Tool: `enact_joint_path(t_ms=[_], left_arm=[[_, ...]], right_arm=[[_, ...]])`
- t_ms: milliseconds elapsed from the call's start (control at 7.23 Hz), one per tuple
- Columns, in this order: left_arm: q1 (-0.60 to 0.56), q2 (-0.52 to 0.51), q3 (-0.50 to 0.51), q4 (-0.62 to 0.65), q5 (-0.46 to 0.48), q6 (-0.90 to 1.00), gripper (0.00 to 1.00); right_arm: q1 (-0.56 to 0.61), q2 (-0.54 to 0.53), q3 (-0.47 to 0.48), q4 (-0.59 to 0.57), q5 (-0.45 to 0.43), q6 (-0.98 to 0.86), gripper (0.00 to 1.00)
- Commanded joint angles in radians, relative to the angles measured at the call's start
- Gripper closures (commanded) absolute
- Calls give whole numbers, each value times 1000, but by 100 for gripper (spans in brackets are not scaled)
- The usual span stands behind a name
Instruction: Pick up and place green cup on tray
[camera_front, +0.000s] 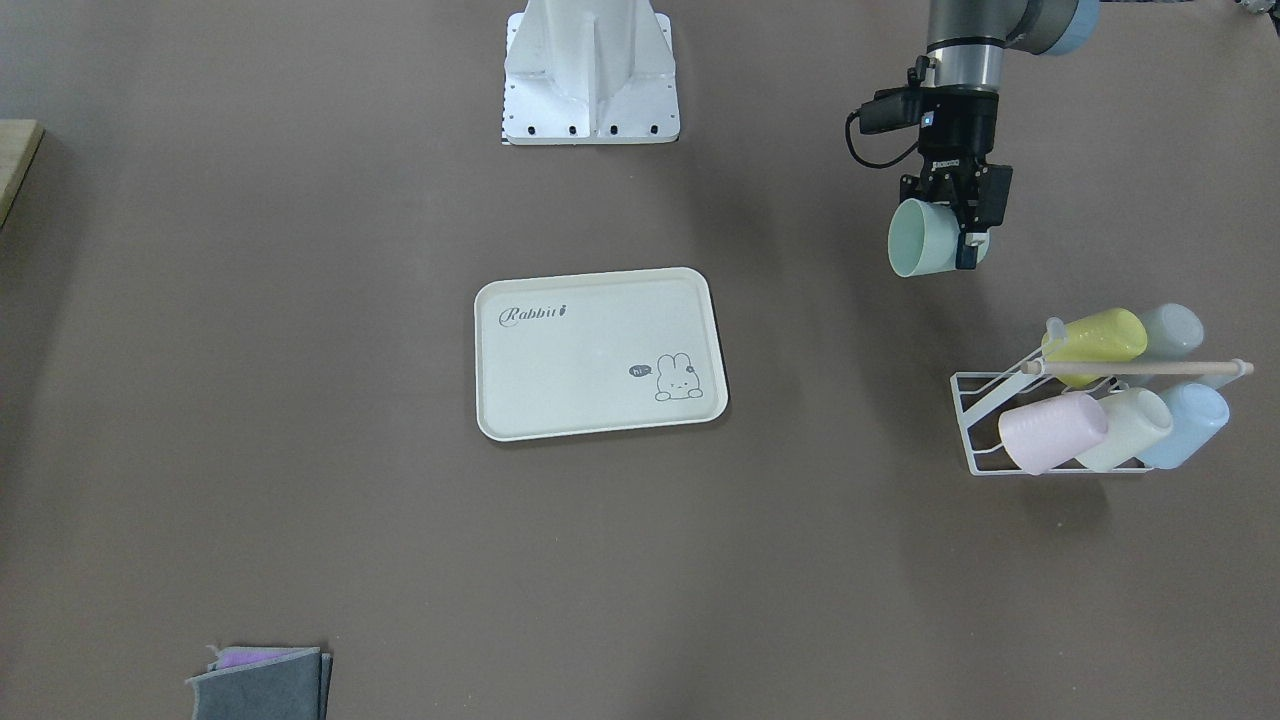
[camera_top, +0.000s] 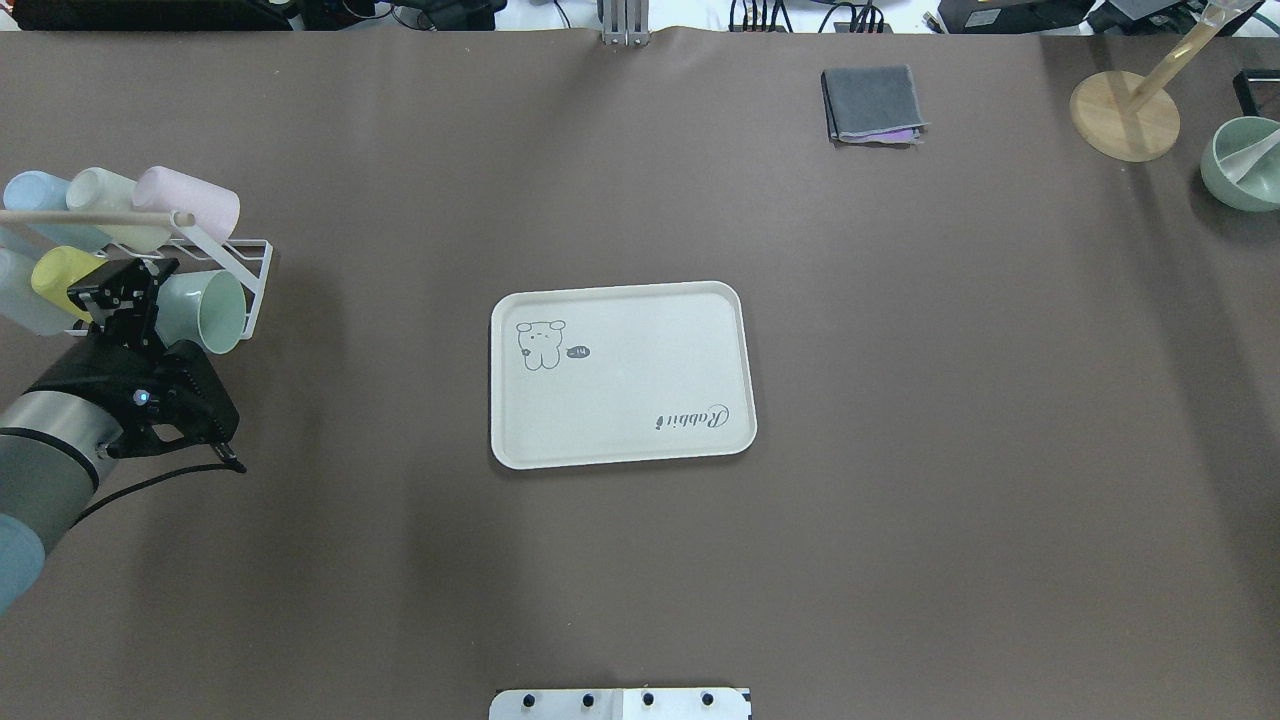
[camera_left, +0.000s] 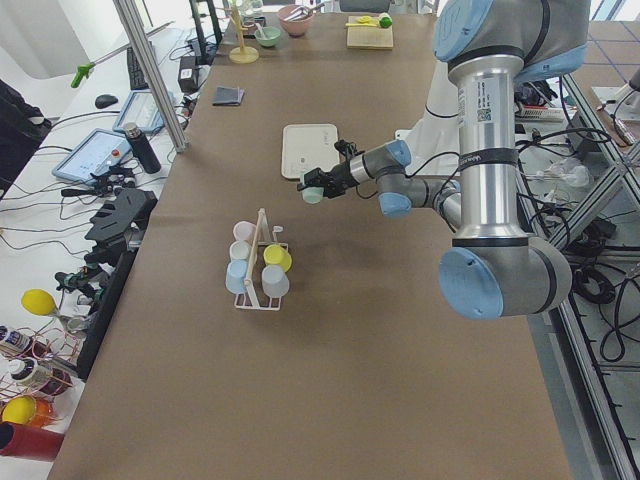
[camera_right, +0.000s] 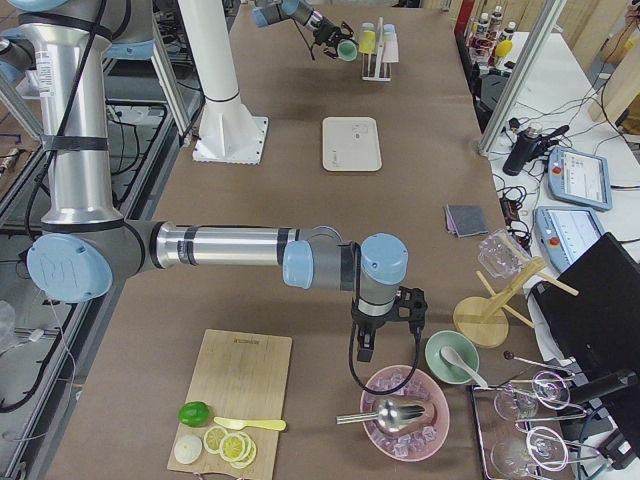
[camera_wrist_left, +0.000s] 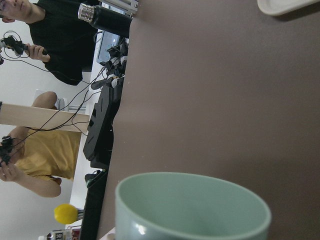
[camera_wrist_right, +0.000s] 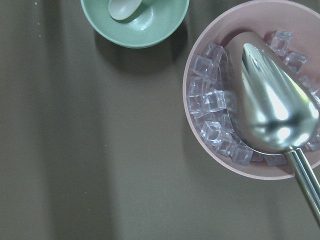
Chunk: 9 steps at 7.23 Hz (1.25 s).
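Well left of the tray (camera_top: 620, 455), by the rack (camera_top: 255, 270), the left fingers (camera_front: 968, 245) pinch the cup (camera_top: 205, 310) near its closed end. It is held sideways off the desk (camera_top: 900, 400), mouth toward the tray. I'd guess it is light, stiff, slick plastic, so a gentle wall grip suits. Far right of the tray, the right fingers (camera_right: 366, 340) hang above an ice bowl (camera_right: 405, 415); whether they are spread I cannot tell.

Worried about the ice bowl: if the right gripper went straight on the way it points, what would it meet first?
The right gripper points straight down. Most likely bare table, right beside the pink ice bowl. Its fingers are outside the wrist view, so it might clip the rim.
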Motion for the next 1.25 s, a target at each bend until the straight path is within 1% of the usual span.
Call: enact_joint_path(t_ms=[0,138,277,415,554,692,830,969,1107], left_arm=[[15,-90,-6,-39,-7,-75,100],[26,-180,-4,-39,-18,-73,100],[30,-272,33,-39,-80,-79,100],[39,-325,65,-41,-87,-143,100],[56,-365,99,-44,-87,-268,100],[61,-430,169,-112,-89,-312,100],[52,-463,200,-174,-111,-326,100],[32,-477,225,-205,-168,-388,100],[27,-507,262,-244,-246,-427,100]], right_arm=[[0,0,0,0,-2,0,0],[0,0,0,0,-2,0,0],[0,0,0,0,-2,0,0],[0,-2,-2,0,-2,0,0],[0,-2,-2,0,-2,0,0],[0,-2,-2,0,-3,0,0],[0,-3,-2,0,-3,0,0],[0,-5,-3,0,-3,0,0],[0,-9,-3,0,-2,0,0]])
